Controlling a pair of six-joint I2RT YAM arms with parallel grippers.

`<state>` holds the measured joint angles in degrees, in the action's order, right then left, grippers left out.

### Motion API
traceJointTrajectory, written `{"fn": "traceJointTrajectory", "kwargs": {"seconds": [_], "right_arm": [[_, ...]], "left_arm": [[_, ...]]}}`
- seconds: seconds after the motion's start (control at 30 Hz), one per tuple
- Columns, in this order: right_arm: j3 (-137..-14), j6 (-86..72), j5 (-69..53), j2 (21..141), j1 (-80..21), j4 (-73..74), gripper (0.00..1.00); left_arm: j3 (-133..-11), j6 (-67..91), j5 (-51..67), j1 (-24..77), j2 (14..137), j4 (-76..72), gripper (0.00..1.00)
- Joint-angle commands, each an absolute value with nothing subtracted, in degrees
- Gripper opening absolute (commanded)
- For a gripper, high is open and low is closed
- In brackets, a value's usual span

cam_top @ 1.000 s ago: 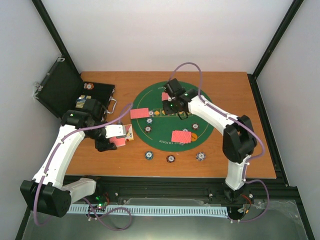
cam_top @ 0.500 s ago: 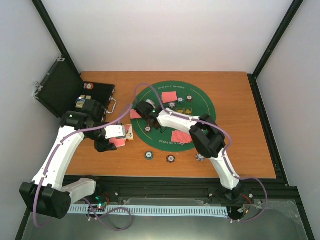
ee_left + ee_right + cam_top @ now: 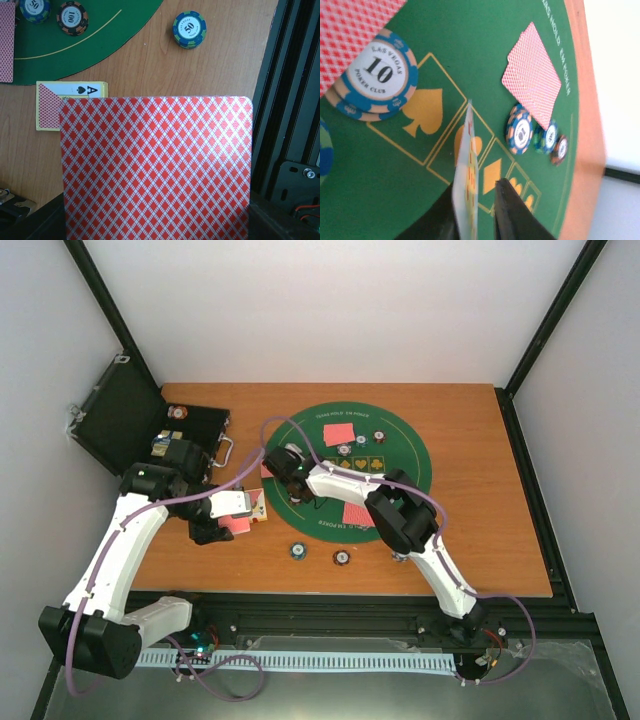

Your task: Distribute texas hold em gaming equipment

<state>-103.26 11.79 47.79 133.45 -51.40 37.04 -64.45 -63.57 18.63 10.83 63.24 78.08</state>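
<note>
My left gripper (image 3: 237,523) holds a red-backed playing card (image 3: 155,170) above the wood left of the green mat; the card hides its fingers in the left wrist view. A yellow card box (image 3: 70,102) showing an ace of spades lies just beyond it. My right gripper (image 3: 290,466) is low over the mat's left part. It is slightly open around a playing card (image 3: 467,170) seen edge-on, which stands between its fingers (image 3: 482,200). A "10" chip (image 3: 375,75), a red card pile (image 3: 532,75) and three small chips (image 3: 520,129) lie on the mat beyond it.
The green felt mat (image 3: 400,455) carries red card piles at the back (image 3: 340,433) and front (image 3: 360,513). Chips (image 3: 298,550) (image 3: 341,558) sit on the wood near the front. An open black case (image 3: 150,425) stands at the back left. The black rail (image 3: 290,100) borders the near edge.
My right arm has swung from the mat's back centre to its left part, folding back on itself. The left arm and its card have hardly moved.
</note>
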Motion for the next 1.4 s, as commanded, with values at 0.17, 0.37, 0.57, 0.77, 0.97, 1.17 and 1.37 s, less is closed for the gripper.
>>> {"fn": "traceJointTrajectory", "kwargs": {"seconds": [0.17, 0.37, 0.57, 0.77, 0.97, 1.17, 1.37], "right_arm": [[-101.5, 9.0, 42.3, 130.5, -52.2, 38.7, 0.52], [-95.8, 7.2, 38.9, 124.6, -52.3, 37.4, 0.55], [-92.5, 5.8, 39.3, 123.1, -52.3, 37.6, 0.55], [-89.0, 3.9, 37.9, 122.5, -52.2, 38.0, 0.55], [-86.9, 1.5, 35.9, 121.4, -51.2, 36.6, 0.55], [-89.0, 0.6, 34.4, 124.0, -48.7, 36.0, 0.54], [-92.5, 0.6, 32.9, 127.0, -46.1, 36.7, 0.52]], "left_arm": [[-66.5, -63.9, 19.4, 10.9, 62.7, 79.1, 0.02], [-66.9, -64.1, 19.4, 10.9, 62.9, 79.1, 0.02], [-66.9, -64.0, 19.4, 10.9, 62.7, 79.3, 0.02], [-66.9, -64.0, 19.4, 10.9, 62.8, 79.4, 0.02], [-67.1, -63.9, 19.8, 10.9, 63.2, 79.2, 0.03], [-66.9, -63.7, 19.5, 10.9, 62.6, 79.6, 0.03], [-66.8, -63.9, 19.0, 10.9, 61.9, 79.7, 0.03]]}}
